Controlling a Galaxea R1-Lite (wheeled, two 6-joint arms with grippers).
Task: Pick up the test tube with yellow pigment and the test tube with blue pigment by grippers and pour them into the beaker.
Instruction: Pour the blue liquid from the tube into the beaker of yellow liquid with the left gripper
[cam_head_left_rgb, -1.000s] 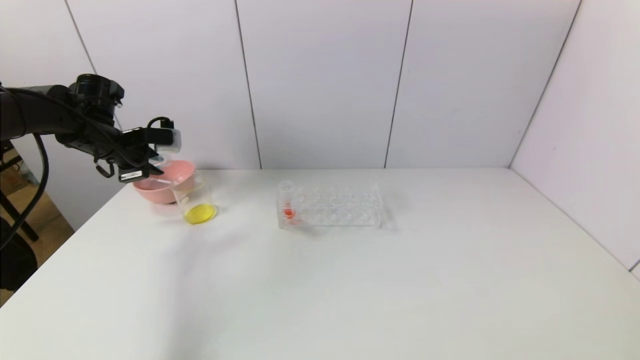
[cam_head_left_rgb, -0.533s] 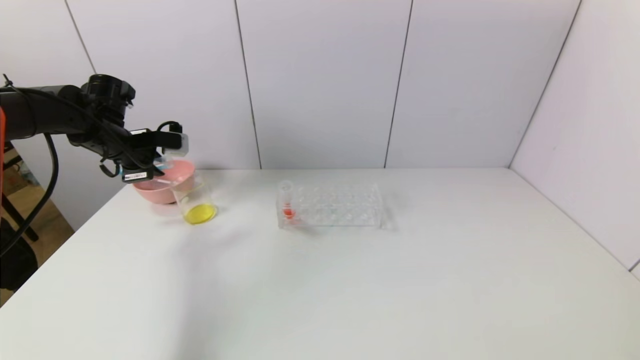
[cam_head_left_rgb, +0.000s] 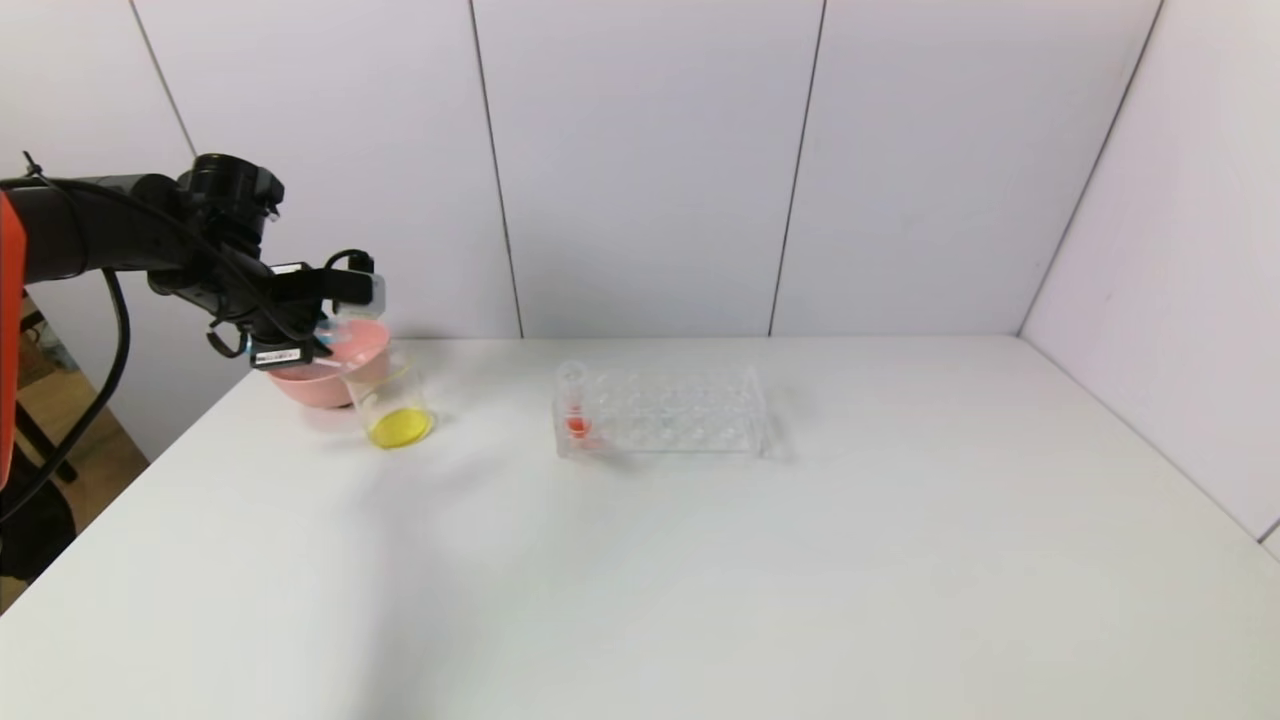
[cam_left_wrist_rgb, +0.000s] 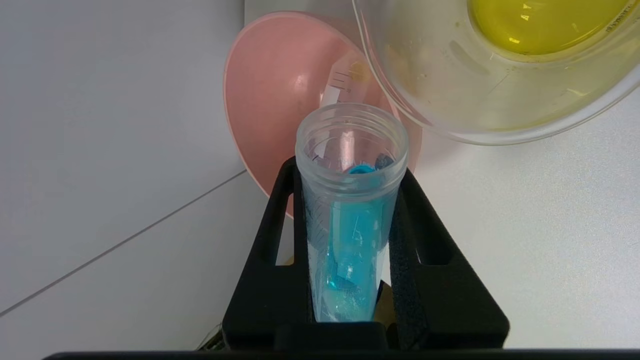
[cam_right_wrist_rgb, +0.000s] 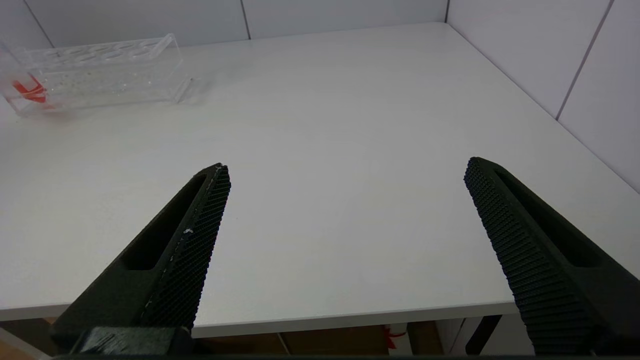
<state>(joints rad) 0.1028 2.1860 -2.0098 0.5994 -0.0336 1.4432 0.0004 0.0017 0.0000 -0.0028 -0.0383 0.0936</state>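
Since before, our left gripper (cam_left_wrist_rgb: 350, 280), clamping the blue tube (cam_left_wrist_rgb: 350, 200), stays by the beaker (cam_head_left_rgb: 388, 400); misaimed, we spill into the bowl (cam_left_wrist_rgb: 280, 100).

We note the test tube with blue pigment (cam_left_wrist_rgb: 350, 200): clear, slim, tipped over on its side, open mouth pointing toward the beaker (cam_head_left_rgb: 390, 405), blue liquid pooled along its lower wall short of the lip. It hangs above the table's far left corner, mouth just beside the beaker's rim. The beaker stands upright, a clear glass cylinder with a shallow yellow layer at the bottom.
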